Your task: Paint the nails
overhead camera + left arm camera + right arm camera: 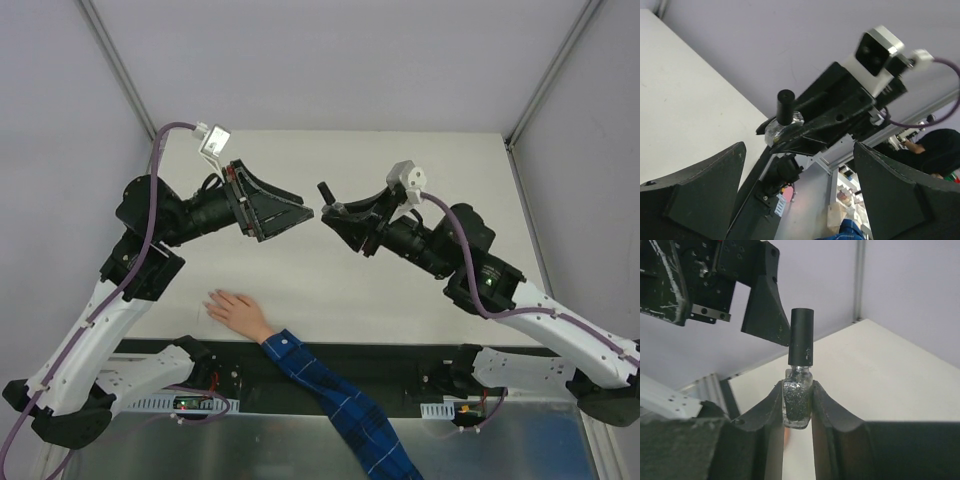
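A pale hand (236,310) with spread fingers lies flat near the table's front edge, its arm in a blue plaid sleeve (340,400). The nails (211,300) are too small to make out. My right gripper (336,216) is shut on a small glass bottle of dark glittery polish (798,401) with a tall black cap (801,337), held upright above the table's middle. My left gripper (304,209) is open and empty, its tips facing the bottle (785,118) a short way off. In the right wrist view one left finger (765,310) shows just behind the cap.
The white table (400,160) is walled by grey panels at the back and sides. A black rail (400,360) runs along its front edge by the arm bases. The hand lies below and left of both grippers.
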Tool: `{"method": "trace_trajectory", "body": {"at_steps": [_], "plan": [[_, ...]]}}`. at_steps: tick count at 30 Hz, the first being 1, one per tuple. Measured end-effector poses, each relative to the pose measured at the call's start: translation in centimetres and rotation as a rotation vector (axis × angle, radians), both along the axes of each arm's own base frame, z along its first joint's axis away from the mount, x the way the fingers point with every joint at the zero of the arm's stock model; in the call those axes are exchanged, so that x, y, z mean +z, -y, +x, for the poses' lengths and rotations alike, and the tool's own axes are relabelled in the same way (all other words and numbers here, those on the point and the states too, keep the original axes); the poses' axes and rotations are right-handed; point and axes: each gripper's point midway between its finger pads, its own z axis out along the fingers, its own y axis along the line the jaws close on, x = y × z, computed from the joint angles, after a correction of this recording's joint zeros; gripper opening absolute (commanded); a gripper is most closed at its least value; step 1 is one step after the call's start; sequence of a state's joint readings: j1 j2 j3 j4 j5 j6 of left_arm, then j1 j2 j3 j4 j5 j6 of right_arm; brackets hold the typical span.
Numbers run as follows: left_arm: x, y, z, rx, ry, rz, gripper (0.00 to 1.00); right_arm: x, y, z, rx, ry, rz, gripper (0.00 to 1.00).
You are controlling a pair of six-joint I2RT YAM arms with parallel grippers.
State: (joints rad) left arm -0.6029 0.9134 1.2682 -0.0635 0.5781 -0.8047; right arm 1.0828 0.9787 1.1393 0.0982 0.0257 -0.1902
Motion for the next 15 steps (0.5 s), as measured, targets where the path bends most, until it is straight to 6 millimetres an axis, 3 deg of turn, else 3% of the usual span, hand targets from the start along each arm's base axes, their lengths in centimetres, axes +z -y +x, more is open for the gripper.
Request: {"method": "trace_trajectory", "body": {"at_steps": [5,7,11,12,15], "plan": [[0.3,0.5,-0.6,-0.058,0.017,-0.026,0.85,-0.9,-0.9,-1.3,0.182,-0.134,0.063,0.00],[0.4,0.7,-0.7,-0.076,0.020,-0.031,0.79,-1.1,-1.6,-2.1,0.254,-0.177,0.080,0.00],[0.5,0.9,-0.8,-0.095,0.013,-0.039,0.60,-0.9,-2.4,-3.3,0.348,-0.225,0.101,0.01],[0.6,1.0,-0.9,-0.102,0.013,-0.040,0.48,-0.9,-2.5,-3.4,0.360,-0.231,0.106,0.00],[0.7,1.1,-1.0,-0.113,0.016,-0.045,0.27,-0.6,-2.6,-3.6,0.377,-0.240,0.119,0.00]]}}
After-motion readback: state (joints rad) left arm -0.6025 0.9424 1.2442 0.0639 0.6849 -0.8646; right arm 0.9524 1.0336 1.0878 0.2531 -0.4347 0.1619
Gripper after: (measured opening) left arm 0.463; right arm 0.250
